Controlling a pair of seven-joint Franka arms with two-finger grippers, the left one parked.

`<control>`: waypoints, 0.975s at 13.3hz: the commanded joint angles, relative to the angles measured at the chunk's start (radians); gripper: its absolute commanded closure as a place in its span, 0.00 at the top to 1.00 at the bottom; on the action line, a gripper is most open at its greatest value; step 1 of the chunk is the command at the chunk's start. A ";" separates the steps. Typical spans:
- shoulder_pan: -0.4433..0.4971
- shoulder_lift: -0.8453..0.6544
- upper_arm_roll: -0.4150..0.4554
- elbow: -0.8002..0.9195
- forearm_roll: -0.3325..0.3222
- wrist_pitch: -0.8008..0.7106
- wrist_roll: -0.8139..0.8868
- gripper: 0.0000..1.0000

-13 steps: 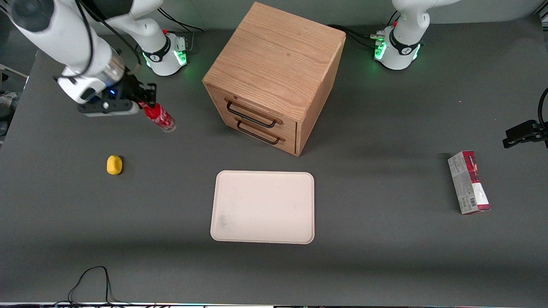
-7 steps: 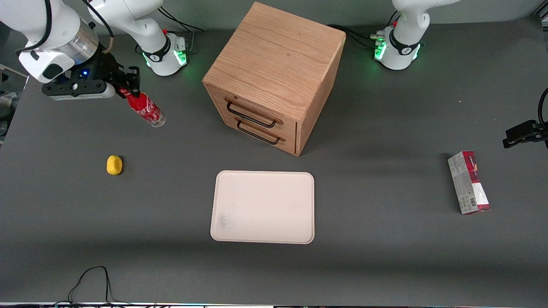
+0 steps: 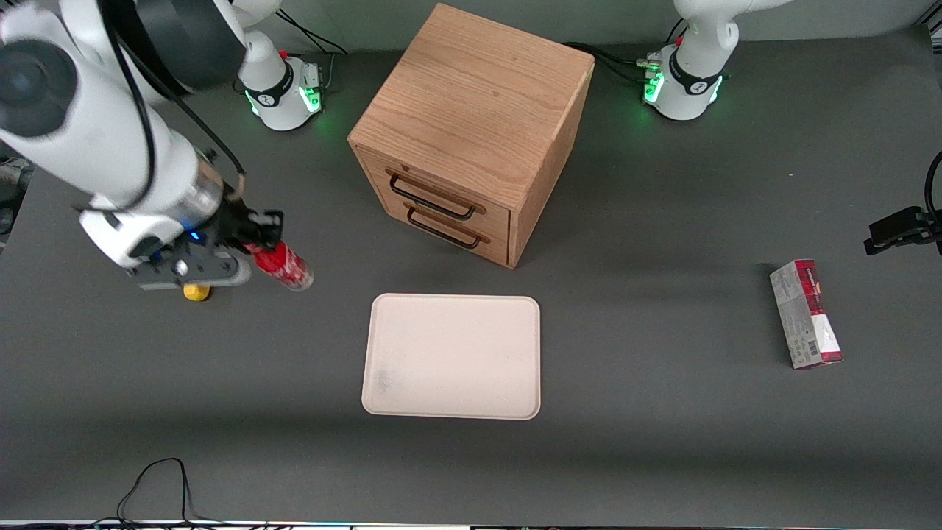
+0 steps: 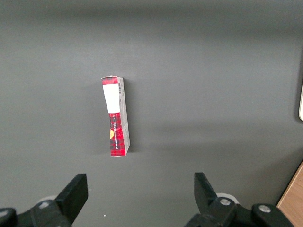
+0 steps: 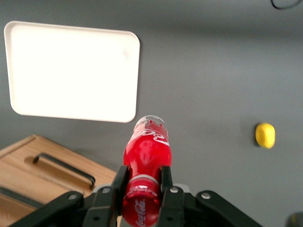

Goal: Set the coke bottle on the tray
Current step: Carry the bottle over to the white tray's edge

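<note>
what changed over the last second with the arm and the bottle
The gripper, shut on the coke bottle throughout, first swung away from the front camera, then came back nearer to it and toward the tray. It now hangs above the table with the bottle tilted, and the arm partly hides the yellow object. The tray, wooden drawer cabinet and carton box stayed put.

hand (image 3: pixel 254 237): above the tabletop (image 3: pixel 662 442), toward the working arm's end from the tray (image 3: pixel 452 356)
coke bottle (image 3: pixel 285 265): in the hand, off the tray
drawer cabinet (image 3: pixel 471 132): farther from the camera than the tray
carton (image 3: pixel 805 313): toward the parked arm's end
</note>
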 commanded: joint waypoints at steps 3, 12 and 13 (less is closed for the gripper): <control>-0.004 0.169 0.048 0.247 0.012 0.037 0.027 0.00; -0.003 0.290 0.063 0.241 0.004 0.186 0.033 0.00; -0.003 0.315 0.060 0.241 0.004 0.211 0.033 0.00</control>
